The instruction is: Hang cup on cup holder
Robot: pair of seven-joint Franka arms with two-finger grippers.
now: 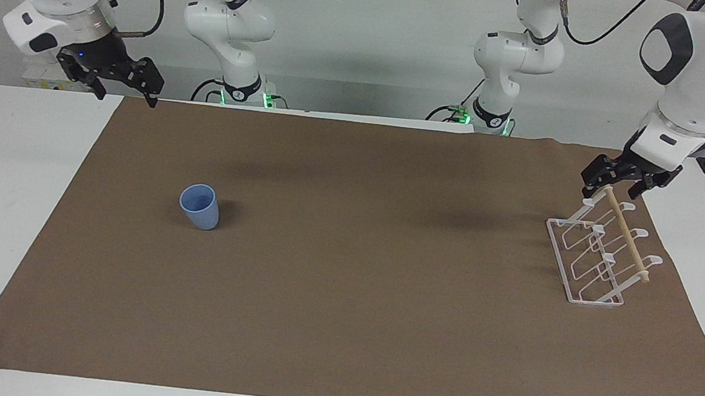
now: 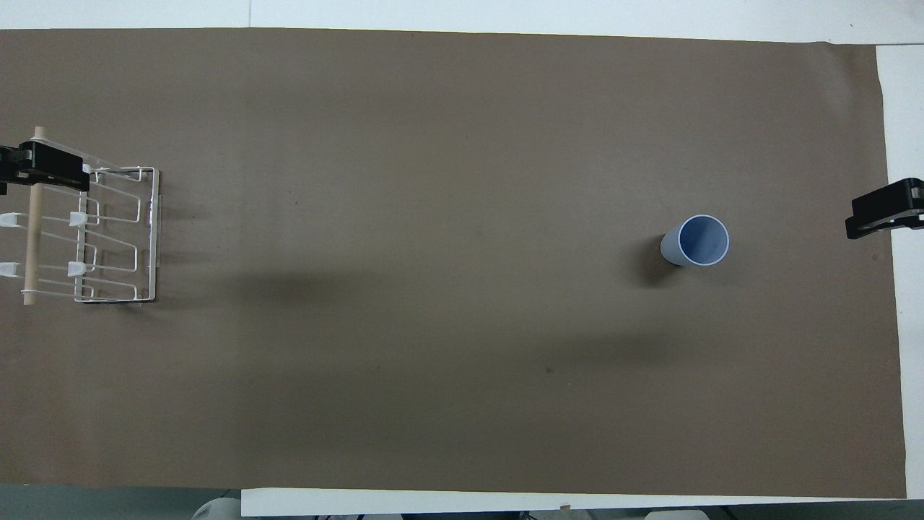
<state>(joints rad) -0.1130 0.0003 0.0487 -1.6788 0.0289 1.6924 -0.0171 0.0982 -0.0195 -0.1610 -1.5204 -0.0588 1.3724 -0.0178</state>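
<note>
Facing view gives both arms in part: left gripper fingers apart over the rack, right gripper fingers apart over the mat's edge. Overhead shows only fingertips, plus the upright blue cup's hollow, toward the right arm's end.

Upright cup on brown mat, well apart from cup holder.
</note>
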